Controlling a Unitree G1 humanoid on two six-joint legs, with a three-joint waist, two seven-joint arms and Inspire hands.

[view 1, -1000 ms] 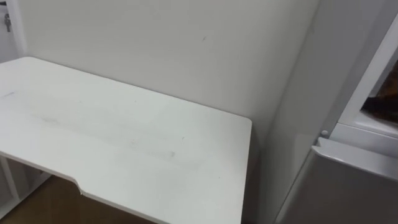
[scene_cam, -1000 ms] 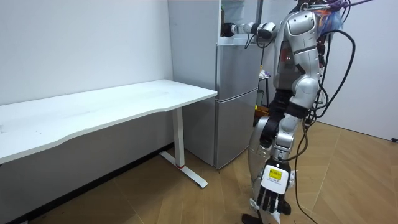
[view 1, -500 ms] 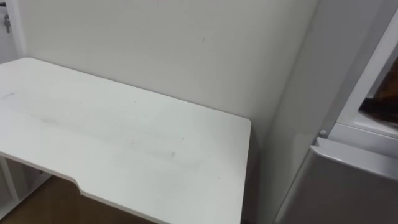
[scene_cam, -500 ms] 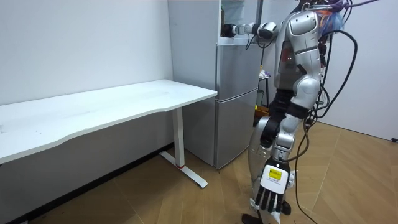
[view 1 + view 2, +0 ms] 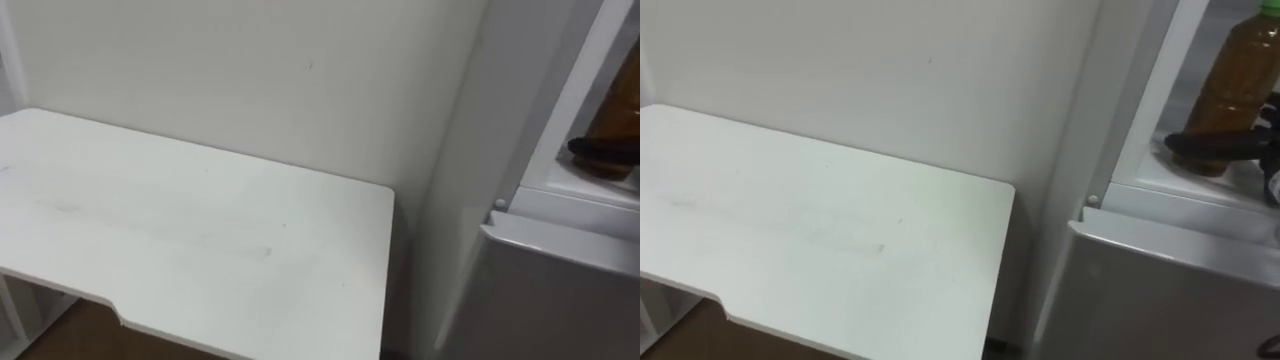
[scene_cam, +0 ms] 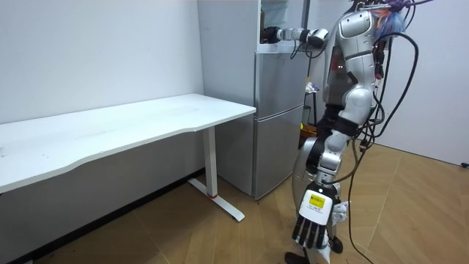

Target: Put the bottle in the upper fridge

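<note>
Bottle standing upright in the upper compartment of the fridge.
The robot stands at the fridge, its right hand reaching inside with dark fingers open round the bottle's lower part; its left hand hangs slack, low before the fridge.

The bottle stands in the upper part of the fridge, which stands just right of the table.

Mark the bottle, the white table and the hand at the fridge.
bottle (image 5: 1232,70), right eye view, its brown body.
white table (image 5: 820,230), right eye view, bare top.
right hand (image 5: 1205,146), right eye view, dark finger across the bottle.
</note>
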